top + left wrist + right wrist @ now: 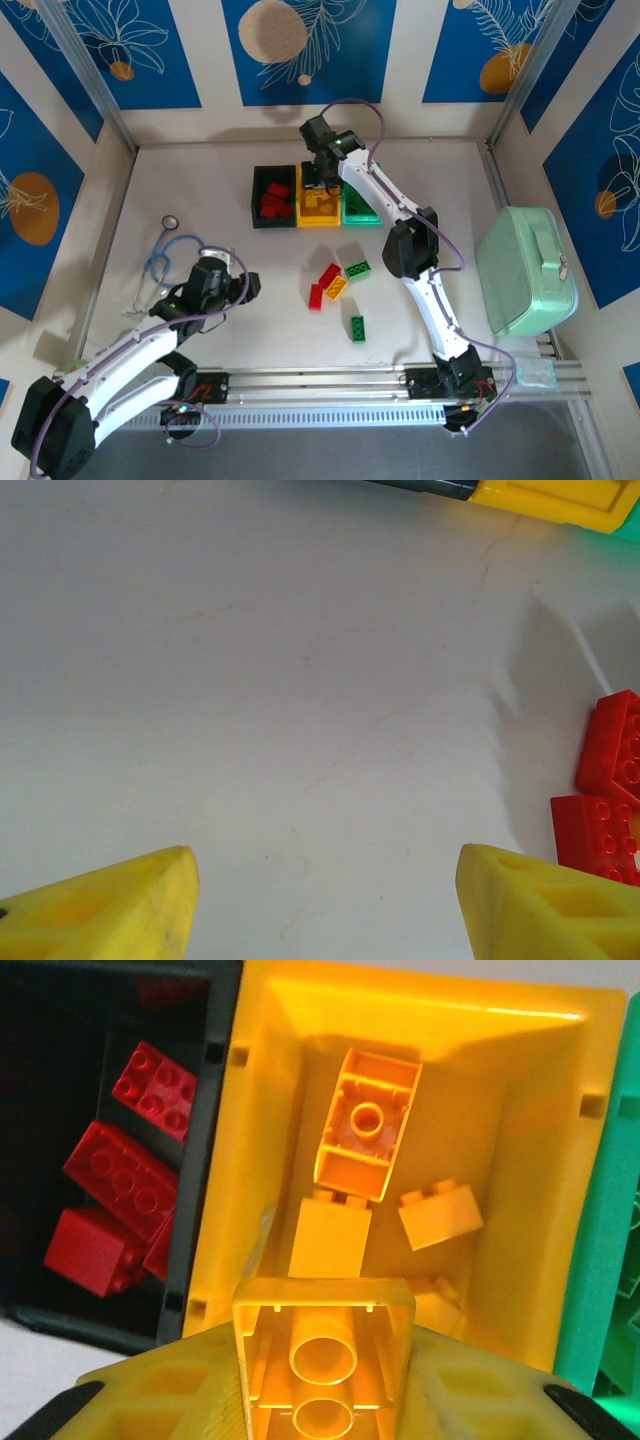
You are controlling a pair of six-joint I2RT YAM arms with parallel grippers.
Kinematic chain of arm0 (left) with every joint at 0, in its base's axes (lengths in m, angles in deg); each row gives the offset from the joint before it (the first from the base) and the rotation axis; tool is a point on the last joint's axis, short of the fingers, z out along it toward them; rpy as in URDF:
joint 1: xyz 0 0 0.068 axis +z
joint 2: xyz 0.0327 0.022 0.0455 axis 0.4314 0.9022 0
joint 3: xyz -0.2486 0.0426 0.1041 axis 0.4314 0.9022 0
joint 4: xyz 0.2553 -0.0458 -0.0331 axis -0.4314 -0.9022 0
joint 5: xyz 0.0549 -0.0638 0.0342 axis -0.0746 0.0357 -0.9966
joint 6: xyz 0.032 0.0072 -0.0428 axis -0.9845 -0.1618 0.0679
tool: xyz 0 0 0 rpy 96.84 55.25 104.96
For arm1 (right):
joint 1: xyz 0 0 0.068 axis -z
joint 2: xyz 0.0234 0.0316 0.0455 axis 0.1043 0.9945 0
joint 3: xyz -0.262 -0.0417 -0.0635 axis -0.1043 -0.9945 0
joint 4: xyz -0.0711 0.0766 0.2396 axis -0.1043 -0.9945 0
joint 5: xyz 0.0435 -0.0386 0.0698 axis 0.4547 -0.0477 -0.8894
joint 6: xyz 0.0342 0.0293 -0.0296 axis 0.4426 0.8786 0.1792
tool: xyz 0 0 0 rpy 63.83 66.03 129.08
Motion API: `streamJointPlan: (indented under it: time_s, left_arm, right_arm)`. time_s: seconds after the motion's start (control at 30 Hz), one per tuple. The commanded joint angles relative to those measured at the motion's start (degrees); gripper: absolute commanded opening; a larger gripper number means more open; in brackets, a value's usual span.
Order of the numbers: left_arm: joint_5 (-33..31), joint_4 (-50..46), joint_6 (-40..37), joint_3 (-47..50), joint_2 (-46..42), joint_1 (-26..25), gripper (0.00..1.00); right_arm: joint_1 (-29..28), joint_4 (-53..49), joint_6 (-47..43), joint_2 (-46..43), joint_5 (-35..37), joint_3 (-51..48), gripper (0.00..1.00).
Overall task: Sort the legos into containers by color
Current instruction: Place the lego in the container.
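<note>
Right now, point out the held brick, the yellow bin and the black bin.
held brick [325,1360], right wrist view, its hollow underside.
yellow bin [520,1110], right wrist view, inner right wall.
black bin [50,1080], right wrist view, bare dark inside.

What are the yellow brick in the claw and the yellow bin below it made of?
The small yellow hollow brick looks like hard moulded plastic, semi-glossy: crisp thin walls and round tubes inside. The open yellow rectangular bin also seems plastic, smooth, with glare on its far wall.

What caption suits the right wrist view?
Right jaws hold a yellow lego over the yellow bin; red legos sit in the black bin.
</note>
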Motion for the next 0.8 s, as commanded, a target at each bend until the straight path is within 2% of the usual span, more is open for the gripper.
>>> streamJointPlan:
  time_s: [0.0,0.1,0.13,0.23,0.27,0.5,0.77]
  left_arm:
    - [-0.2,-0.6,1.0,0.3,-0.9,-0.2,0.68]
    - [0.0,-0.3,1.2,0.0,-0.7,-0.6,0.68]
    - [0.0,-0.2,1.2,-0.1,-0.6,-0.7,0.68]
    - [-0.1,-0.6,1.2,-0.8,-0.2,-1.2,0.68]
    - [-0.2,-0.8,1.1,-1.0,-0.3,-1.4,0.68]
    - [-0.9,-1.5,0.7,-2.2,-0.2,-2.7,0.69]
    - [1.3,-0.2,-0.4,-5.1,5.2,-5.5,0.70]
  right_arm:
    - [1.1,-4.5,0.2,2.0,-0.7,2.6,0.37]
    - [2.1,-3.0,1.3,1.7,-2.1,1.7,0.40]
    - [2.2,-2.6,1.5,1.8,-2.3,1.7,0.44]
    - [2.3,-1.7,1.4,1.4,-2.9,1.7,0.72]
    - [2.1,-1.4,1.2,0.9,-2.9,1.6,0.74]
    - [0.3,1.5,0.4,-5.7,-0.8,-4.1,0.75]
    - [-2.7,8.0,0.7,-18.1,1.4,-20.8,0.75]
